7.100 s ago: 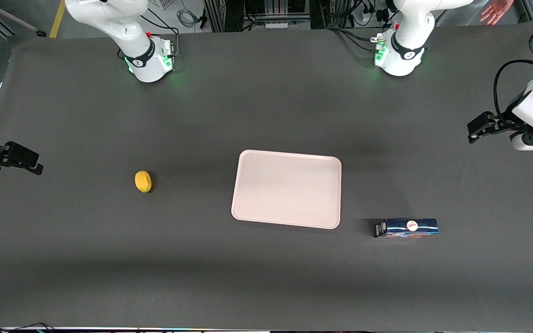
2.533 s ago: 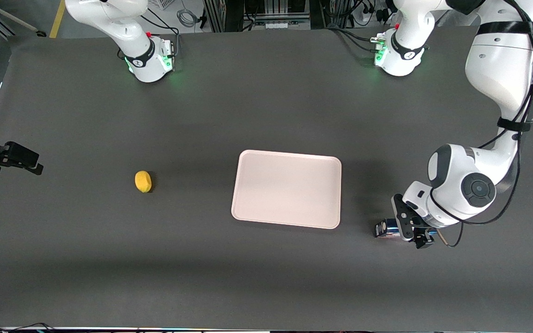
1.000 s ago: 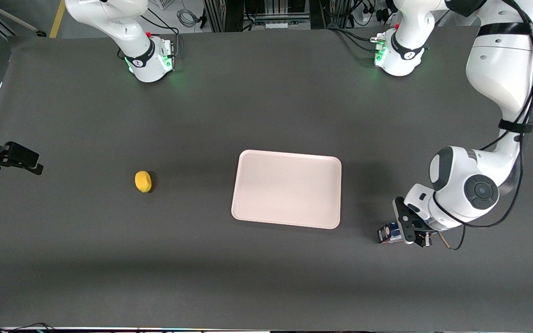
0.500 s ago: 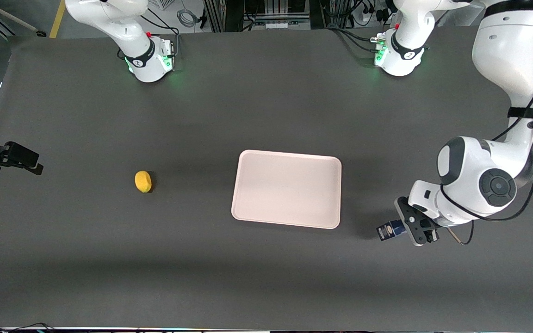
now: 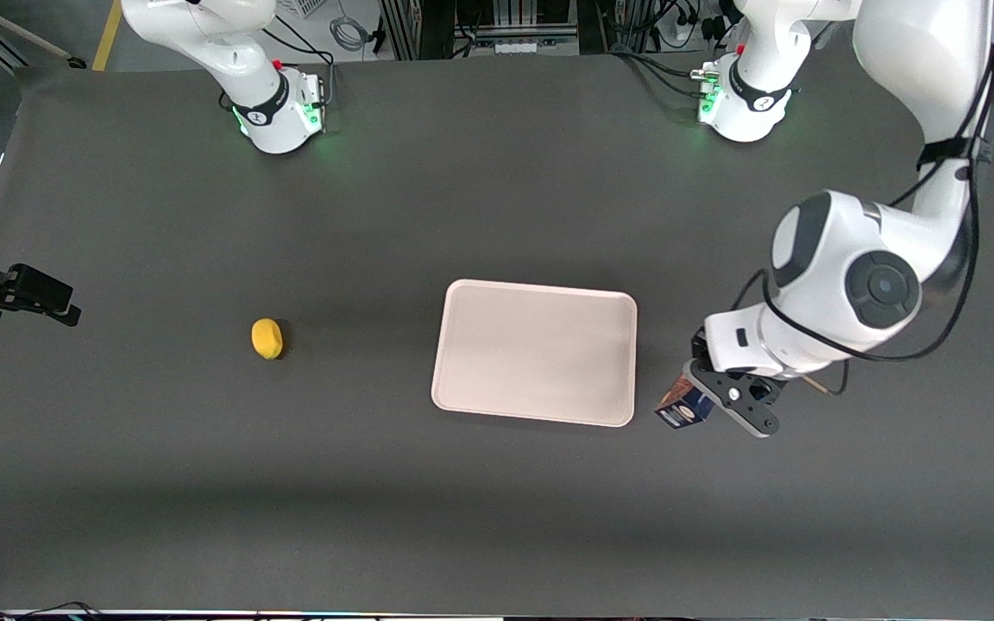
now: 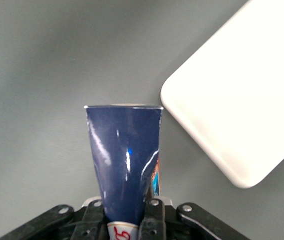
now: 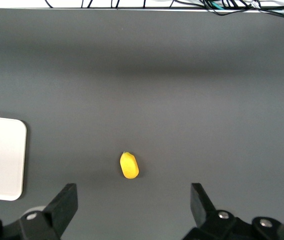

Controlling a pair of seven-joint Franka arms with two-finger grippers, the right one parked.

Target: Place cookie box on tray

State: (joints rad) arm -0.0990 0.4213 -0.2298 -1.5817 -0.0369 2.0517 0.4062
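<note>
The pincer (image 5: 726,398) is clamped on the cookie box (image 5: 685,403) and holds it clear of the tabletop (image 5: 497,517), with the carton's length hanging below the fingers. In the left wrist view the fingers (image 6: 153,216) grip the narrow dark-blue carton near one end, and its free end points down toward the tabletop, so the box (image 6: 125,155) is supported from one end only. The tray (image 5: 535,352) lies flat just beside the pincer, toward the parked arm's end of the tabletop, and one of its rounded corners (image 6: 182,107) sits close to the hanging end of the box. The step in hand appears to be the carry to the tray. To do it well, hold the clamping force constant, since a long carton gripped at one end can pivot between the fingers. Keep the free end above the low rim until it has passed the tray's edge. Carry well inward over the bare tray floor rather than stopping at the corner. Lower until the free end meets the tray, let the carton lay over onto a long side, then release. The small yellow lump (image 5: 267,338) lies well apart from the pincer, past the tray, and plays no part here.
</note>
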